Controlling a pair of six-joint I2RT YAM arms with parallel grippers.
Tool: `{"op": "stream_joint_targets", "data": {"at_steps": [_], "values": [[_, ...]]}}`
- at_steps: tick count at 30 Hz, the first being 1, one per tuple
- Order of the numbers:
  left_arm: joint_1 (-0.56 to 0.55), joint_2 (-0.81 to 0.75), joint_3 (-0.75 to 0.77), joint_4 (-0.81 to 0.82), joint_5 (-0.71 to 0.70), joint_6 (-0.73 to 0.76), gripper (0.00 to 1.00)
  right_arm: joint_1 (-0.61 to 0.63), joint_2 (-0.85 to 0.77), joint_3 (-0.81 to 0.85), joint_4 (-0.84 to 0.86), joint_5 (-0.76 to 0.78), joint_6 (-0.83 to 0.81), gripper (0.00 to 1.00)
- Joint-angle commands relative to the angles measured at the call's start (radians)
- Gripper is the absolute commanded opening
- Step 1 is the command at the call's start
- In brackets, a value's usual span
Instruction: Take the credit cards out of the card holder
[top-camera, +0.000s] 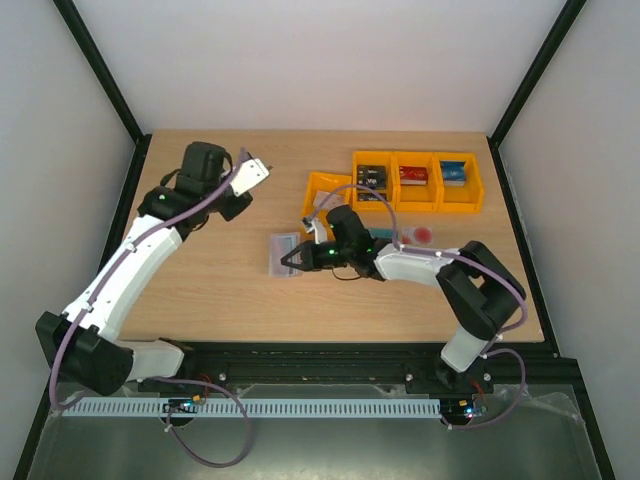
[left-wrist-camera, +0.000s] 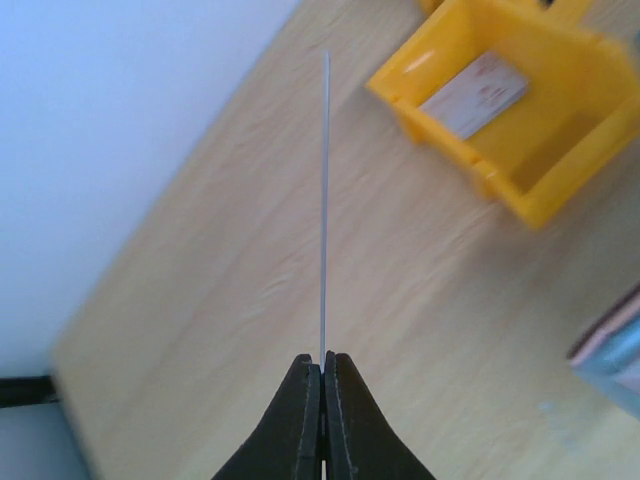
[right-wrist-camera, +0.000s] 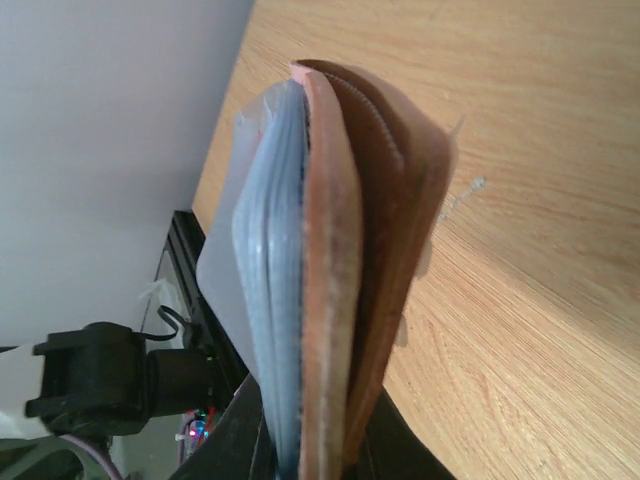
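The left hand (left-wrist-camera: 322, 368) is clamped on one thin card (left-wrist-camera: 324, 200), held edge-on at the tabletop's (top-camera: 230, 310) far left. The card holder (right-wrist-camera: 345, 300) — pinched in the right hand (top-camera: 300, 258) mid-tabletop — opens leftward with blue-grey plastic sleeves showing, so the left arm looks better placed.

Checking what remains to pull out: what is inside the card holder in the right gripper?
Sticking out of the card holder are light blue-grey plastic sleeve edges, beside a pale translucent sheet. The sleeves show mostly edge-on, so the count is hidden.
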Motion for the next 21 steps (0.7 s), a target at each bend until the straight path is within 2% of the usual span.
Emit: {"op": "stream_joint_targets", "data": {"at_steps": [1,5,6,10,13,17,21], "values": [[-0.093,-0.005,0.003,0.048,-0.498,0.212,0.02,0.017,0.067,0.078,-0.109,-0.018,0.006,0.03],[-0.183,-0.025,-0.050,0.062,-0.653,0.243,0.02,0.020,0.147,0.119,-0.215,-0.033,-0.009,0.13],[-0.213,-0.025,-0.062,0.055,-0.688,0.235,0.02,0.020,0.156,0.133,-0.253,-0.009,-0.029,0.20],[-0.345,-0.015,-0.084,-0.042,-0.767,0.135,0.02,0.019,0.150,0.191,-0.431,0.150,-0.115,0.56],[-0.396,-0.022,-0.103,-0.081,-0.759,0.095,0.02,0.016,0.111,0.218,-0.523,0.233,-0.152,0.71],[-0.406,-0.026,-0.130,-0.068,-0.780,0.118,0.02,-0.025,-0.006,0.226,-0.601,0.339,-0.168,0.75],[-0.421,-0.021,-0.121,-0.049,-0.784,0.124,0.02,-0.125,-0.170,0.204,-0.610,0.386,-0.140,0.77]]}}
